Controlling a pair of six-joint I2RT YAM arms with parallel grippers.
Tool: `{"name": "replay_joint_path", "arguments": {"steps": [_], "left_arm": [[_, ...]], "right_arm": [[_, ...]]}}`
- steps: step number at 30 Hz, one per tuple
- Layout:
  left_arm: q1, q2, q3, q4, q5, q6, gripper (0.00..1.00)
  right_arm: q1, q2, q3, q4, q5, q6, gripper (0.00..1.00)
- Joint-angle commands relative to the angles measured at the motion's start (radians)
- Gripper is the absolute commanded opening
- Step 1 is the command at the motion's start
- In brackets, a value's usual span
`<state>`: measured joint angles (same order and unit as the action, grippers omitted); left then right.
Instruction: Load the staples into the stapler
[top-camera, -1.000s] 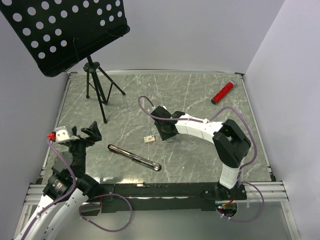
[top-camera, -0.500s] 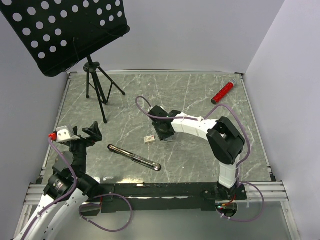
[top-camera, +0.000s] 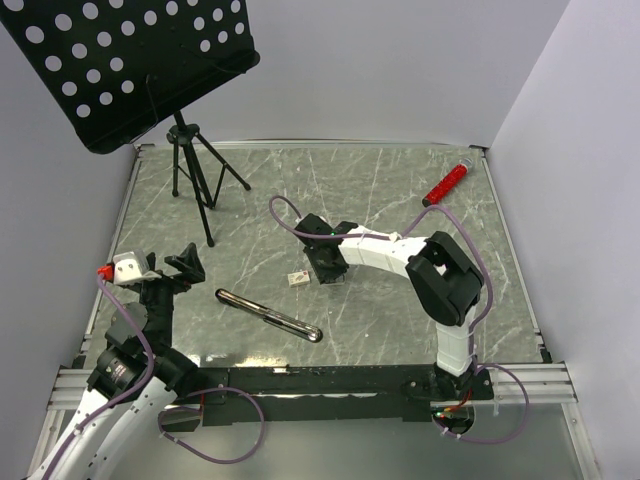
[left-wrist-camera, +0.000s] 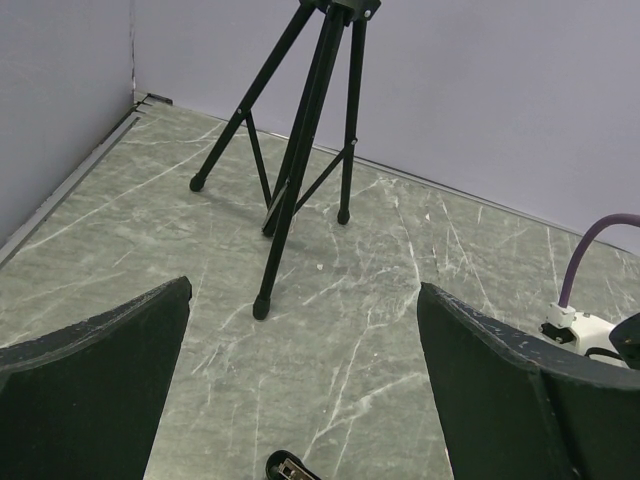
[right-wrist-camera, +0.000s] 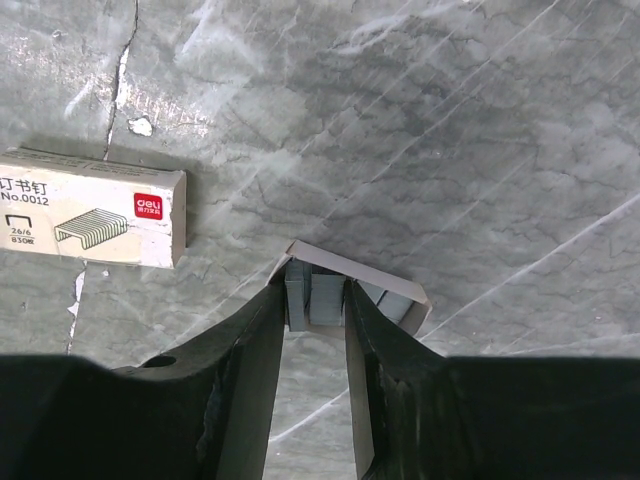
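Your right jaws clamp the staples (right-wrist-camera: 315, 302) in their tray (right-wrist-camera: 395, 300), beside the box (right-wrist-camera: 90, 222), presumably for carrying to the stapler (top-camera: 268, 314) lying nearer you on the table (top-camera: 400, 190); left jaws stand wide apart, idle.

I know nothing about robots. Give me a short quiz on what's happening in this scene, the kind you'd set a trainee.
1. Short answer: which lies nearer the right pincer, the staple box or the stapler?
2. Pick one: the right pincer's fingers are closed on A) the staple box, B) a grey staple strip sitting in its tray, C) the stapler.
3. True or false: the left pincer stands open and empty.
Key: 1 the staple box; 2 B; 3 true.
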<state>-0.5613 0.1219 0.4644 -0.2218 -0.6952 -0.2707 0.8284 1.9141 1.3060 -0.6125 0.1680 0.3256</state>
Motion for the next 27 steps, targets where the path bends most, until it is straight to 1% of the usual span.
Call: {"name": "replay_joint_path", "arguments": {"steps": [1, 2, 10, 14, 16, 17, 18, 20, 27], "left_arm": [[0.003, 0.012, 0.000, 0.038, 0.017, 0.022, 0.99], [0.004, 0.013, 0.002, 0.038, 0.017, 0.022, 0.99], [0.005, 0.019, 0.002, 0.038, 0.026, 0.022, 0.99], [0.003, 0.019, 0.002, 0.036, 0.028, 0.021, 0.99], [0.003, 0.018, 0.002, 0.035, 0.026, 0.021, 0.99], [0.004, 0.016, 0.003, 0.035, 0.025, 0.021, 0.99], [0.003, 0.016, 0.002, 0.035, 0.025, 0.021, 0.99], [0.004, 0.015, 0.003, 0.035, 0.023, 0.021, 1.00], [0.003, 0.016, 0.002, 0.038, 0.029, 0.022, 0.99]], "right_arm": [[0.002, -0.007, 0.012, -0.024, 0.010, 0.010, 0.31], [0.002, -0.015, 0.010, -0.027, 0.010, 0.010, 0.26], [-0.002, -0.085, 0.016, -0.047, 0.033, 0.007, 0.25], [-0.011, -0.098, -0.004, -0.043, 0.037, 0.009, 0.27], [-0.023, -0.101, -0.019, -0.027, 0.034, 0.010, 0.32], [-0.029, -0.104, -0.036, -0.024, 0.034, 0.016, 0.37], [-0.038, -0.105, -0.043, -0.023, 0.033, 0.021, 0.39], [-0.041, -0.122, -0.060, -0.010, 0.030, 0.024, 0.41], [-0.040, -0.165, -0.048, -0.003, 0.008, 0.023, 0.40]]}}
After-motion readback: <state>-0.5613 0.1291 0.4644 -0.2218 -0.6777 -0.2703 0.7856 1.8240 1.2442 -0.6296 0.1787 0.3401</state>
